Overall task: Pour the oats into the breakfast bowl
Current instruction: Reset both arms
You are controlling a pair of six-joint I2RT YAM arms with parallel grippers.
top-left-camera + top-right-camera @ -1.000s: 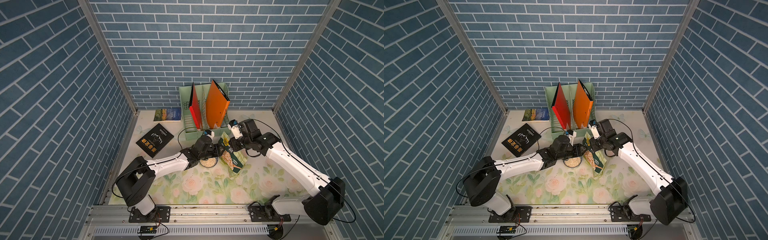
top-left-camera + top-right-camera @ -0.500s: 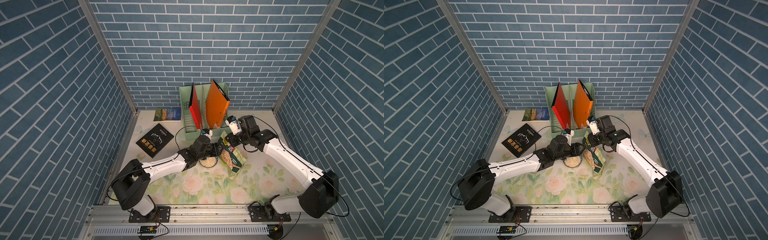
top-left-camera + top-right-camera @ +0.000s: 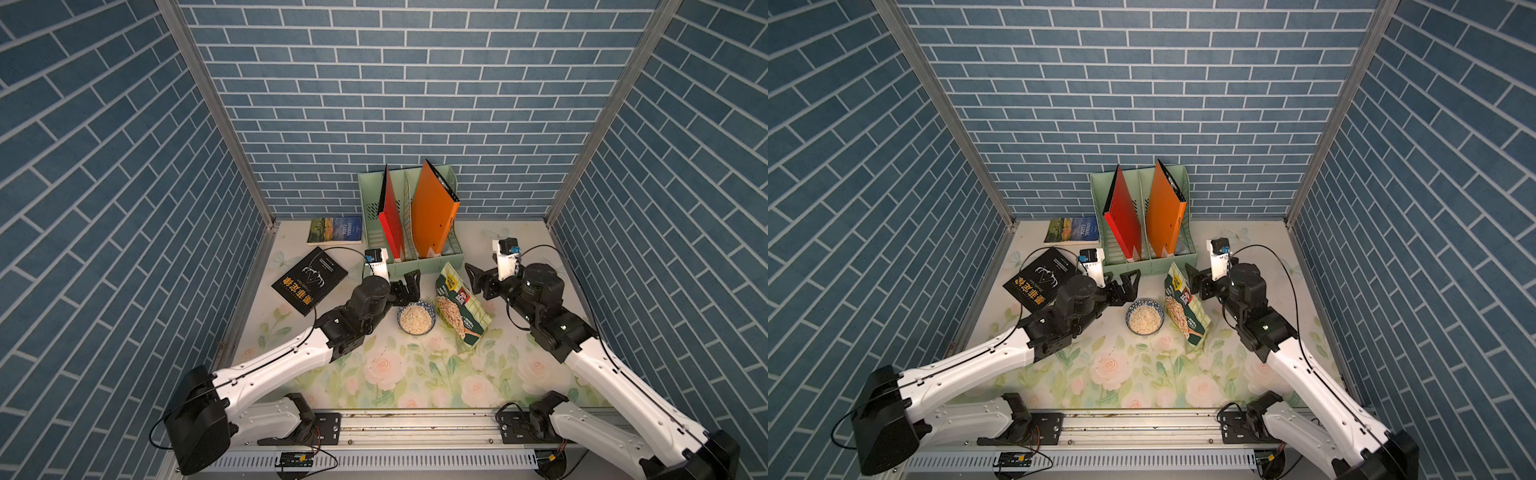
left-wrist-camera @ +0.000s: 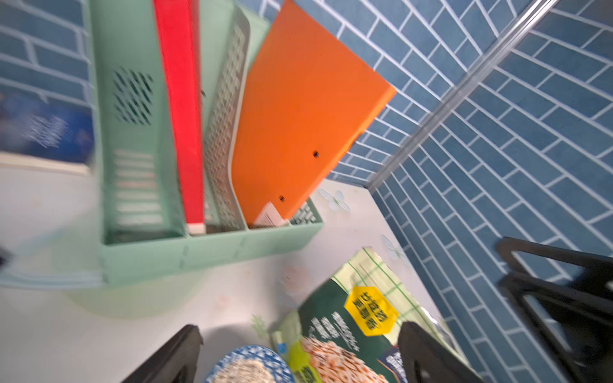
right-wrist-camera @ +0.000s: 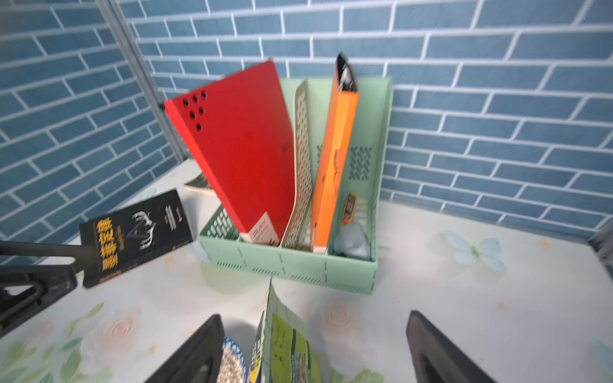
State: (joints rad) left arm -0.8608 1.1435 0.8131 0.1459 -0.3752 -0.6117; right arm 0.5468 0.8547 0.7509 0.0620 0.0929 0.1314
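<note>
Top views: L claw [image 3: 409, 286] & R claw [image 3: 478, 282] now spread wide, pulled back off pouch [image 3: 459, 309]; oats [image 3: 415, 321] in bowl [image 3: 400, 320].

Blue brick-print booth over a floral tabletop

Walls [image 3: 415, 104] papered in blue brick meet at aluminium corner posts [image 3: 216, 112], under even light. The tabletop [image 3: 415, 374] has a pale rose-printed cloth. A mint-green file rack [image 3: 370, 199] stands against the back wall, holding a red folder [image 3: 390, 220] and an orange folder [image 3: 432, 212]. Beside it lie a blue book [image 3: 336, 230] and a black book [image 3: 309, 280].
</note>
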